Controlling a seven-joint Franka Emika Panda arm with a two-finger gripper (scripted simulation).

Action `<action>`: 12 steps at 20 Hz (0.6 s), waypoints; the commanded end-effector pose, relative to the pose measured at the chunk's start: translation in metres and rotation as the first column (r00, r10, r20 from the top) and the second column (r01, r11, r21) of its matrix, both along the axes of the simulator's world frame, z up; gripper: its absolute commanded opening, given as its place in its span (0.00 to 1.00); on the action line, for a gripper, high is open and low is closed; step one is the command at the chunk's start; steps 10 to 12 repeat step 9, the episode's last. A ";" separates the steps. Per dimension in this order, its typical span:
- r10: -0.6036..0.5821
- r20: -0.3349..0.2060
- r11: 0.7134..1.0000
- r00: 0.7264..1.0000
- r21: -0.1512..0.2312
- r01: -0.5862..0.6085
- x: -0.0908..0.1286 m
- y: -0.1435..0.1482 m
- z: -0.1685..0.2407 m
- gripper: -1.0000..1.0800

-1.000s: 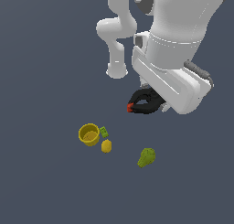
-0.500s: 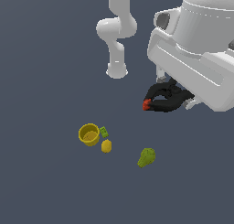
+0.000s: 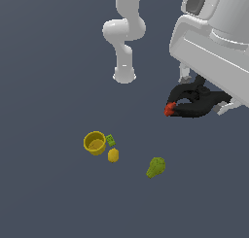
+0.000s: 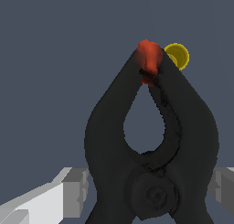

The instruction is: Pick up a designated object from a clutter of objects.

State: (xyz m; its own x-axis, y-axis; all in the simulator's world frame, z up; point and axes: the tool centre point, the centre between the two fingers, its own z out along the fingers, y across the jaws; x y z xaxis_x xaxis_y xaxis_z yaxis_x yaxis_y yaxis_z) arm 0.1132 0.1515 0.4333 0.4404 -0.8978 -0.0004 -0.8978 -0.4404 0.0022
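The arm (image 3: pixel 125 35) rises from its base at the far side of the floor (image 3: pixel 48 86) and bends forward, so that its big white wrist housing fills the upper part of the exterior view's right. Below that housing hangs the gripper (image 3: pixel 204 97), mostly hidden by the housing and by what it carries. No brand, label or writing can be read anywhere.

The clamp (image 3: pixel 192 102) sits between the fingers (image 4: pixel 45 201), held clear of the floor and well above the other items. The jaws are closed on its rear part near the pivot, a grey finger showing on each side of the black body in the wrist view. Its red tips (image 4: pixel 148 58) point away from the gripper, toward the exterior view's left.

The rest of the clutter lies on the floor, well apart from the clamp. The cup (image 3: pixel 95 143) stands upright with a small green block (image 3: pixel 111 140) just beside it and a lemon (image 3: pixel 113 155) near both. The green pear (image 3: pixel 156 167) lies apart from them, toward the exterior view's right.
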 end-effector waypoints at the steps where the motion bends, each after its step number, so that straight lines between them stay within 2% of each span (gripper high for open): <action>1: 0.000 0.002 1.000 1.000 0.001 0.000 0.002 0.002 0.005 0.00; 12: 0.000 0.002 1.000 1.000 0.001 0.000 0.005 0.005 0.009 0.00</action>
